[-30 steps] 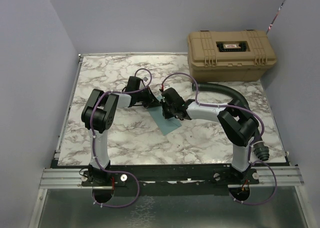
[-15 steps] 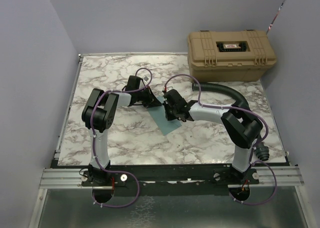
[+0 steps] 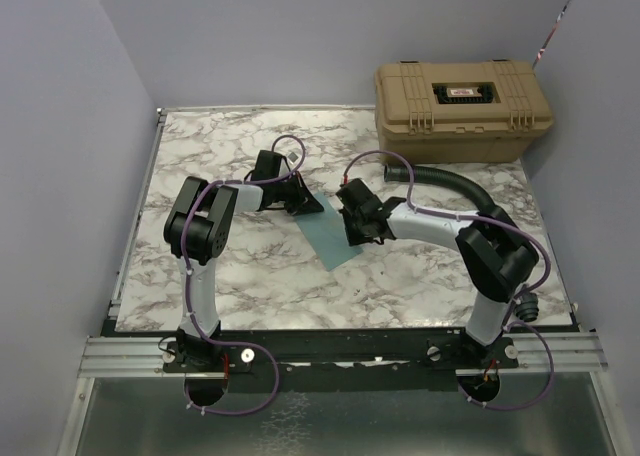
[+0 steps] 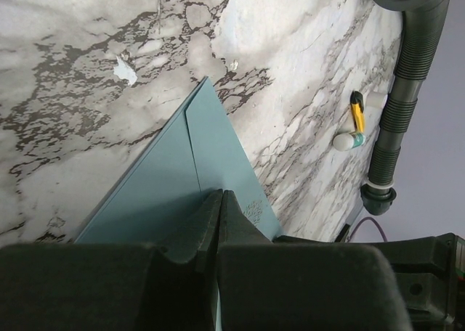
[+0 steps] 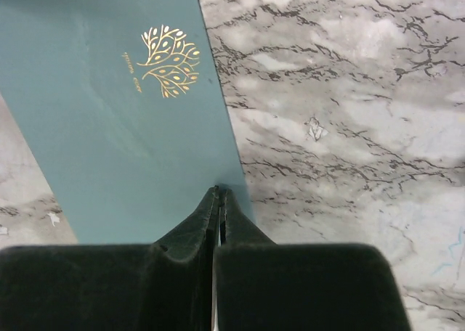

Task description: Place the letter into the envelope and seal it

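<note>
Envelope (image 3: 328,238) first: it lies flat on the marble table (image 3: 220,146), near the middle and slanted, between the two arms. Its gold tree emblem (image 5: 161,51) faces up in the right wrist view, and a fold seam (image 4: 193,153) runs down it in the left wrist view. The letter shows in no view, so I judge it is already inside and that pressing the closure down is the step in hand.

The left gripper (image 4: 221,200) has its fingers pressed together, with the tips over the teal paper close to the seam. The right gripper (image 5: 219,197) is likewise pinched to a single point, sitting at the envelope's long edge. Whether either tip actually bears on the paper is hard to tell from these angles.

To do this well, one tip should pin the paper while the other strokes along the seam with light, even pressure. Otherwise the thin sheet will skate on the smooth marble.

The table edges are well apart from the envelope. Open marble lies to the left and toward the arm bases. The tan case (image 3: 462,96) and the ribbed hose (image 3: 450,181) crowd the far right, with a small yellow and teal item (image 4: 354,124) beside the hose.
</note>
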`<state>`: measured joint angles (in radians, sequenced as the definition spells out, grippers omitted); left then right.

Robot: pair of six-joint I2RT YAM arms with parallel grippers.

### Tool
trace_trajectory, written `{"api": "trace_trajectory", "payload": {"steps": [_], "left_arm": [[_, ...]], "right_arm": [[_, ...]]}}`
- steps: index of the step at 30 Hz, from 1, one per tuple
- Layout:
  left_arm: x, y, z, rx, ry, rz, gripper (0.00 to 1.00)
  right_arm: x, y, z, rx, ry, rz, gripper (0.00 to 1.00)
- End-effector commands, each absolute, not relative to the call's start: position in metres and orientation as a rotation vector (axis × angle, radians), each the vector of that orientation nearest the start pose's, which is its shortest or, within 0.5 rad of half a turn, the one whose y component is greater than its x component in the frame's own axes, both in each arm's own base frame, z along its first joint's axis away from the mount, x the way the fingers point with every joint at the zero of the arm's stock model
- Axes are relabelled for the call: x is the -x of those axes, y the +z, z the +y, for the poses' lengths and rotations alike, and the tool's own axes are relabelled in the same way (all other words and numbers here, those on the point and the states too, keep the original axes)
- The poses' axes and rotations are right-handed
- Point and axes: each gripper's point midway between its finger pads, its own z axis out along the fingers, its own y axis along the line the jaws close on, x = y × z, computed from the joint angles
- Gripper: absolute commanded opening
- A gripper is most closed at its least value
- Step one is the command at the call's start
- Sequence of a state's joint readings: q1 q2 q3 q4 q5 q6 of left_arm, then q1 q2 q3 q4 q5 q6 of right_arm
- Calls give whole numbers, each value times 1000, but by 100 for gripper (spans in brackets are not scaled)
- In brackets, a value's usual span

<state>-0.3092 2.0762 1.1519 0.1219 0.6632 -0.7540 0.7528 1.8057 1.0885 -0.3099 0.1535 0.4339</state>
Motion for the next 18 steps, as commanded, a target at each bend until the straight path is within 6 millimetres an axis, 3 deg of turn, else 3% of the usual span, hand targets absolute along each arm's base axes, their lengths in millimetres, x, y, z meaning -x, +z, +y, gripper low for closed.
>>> {"api": "trace_trajectory", "payload": {"steps": [1,5,8,11,18], "left_arm": [[-381,-28,-241,279,-1058,2678,0],[-379,-30,-240,285,-1055,2686,0],[-377,-30,-240,292,-1059,2692,0],[-376,-31,-240,295,-1060,2695,0],[-375,-32,-240,300,-1063,2701,0]], "right_arm": [[-299,35,257,456,154,2609,1],[-332,56,299,463,280,2539,1],[-348,54,322,460,335,2527,4],[-356,44,331,454,334,2541,9],[-359,27,342,502,361,2565,10]]}}
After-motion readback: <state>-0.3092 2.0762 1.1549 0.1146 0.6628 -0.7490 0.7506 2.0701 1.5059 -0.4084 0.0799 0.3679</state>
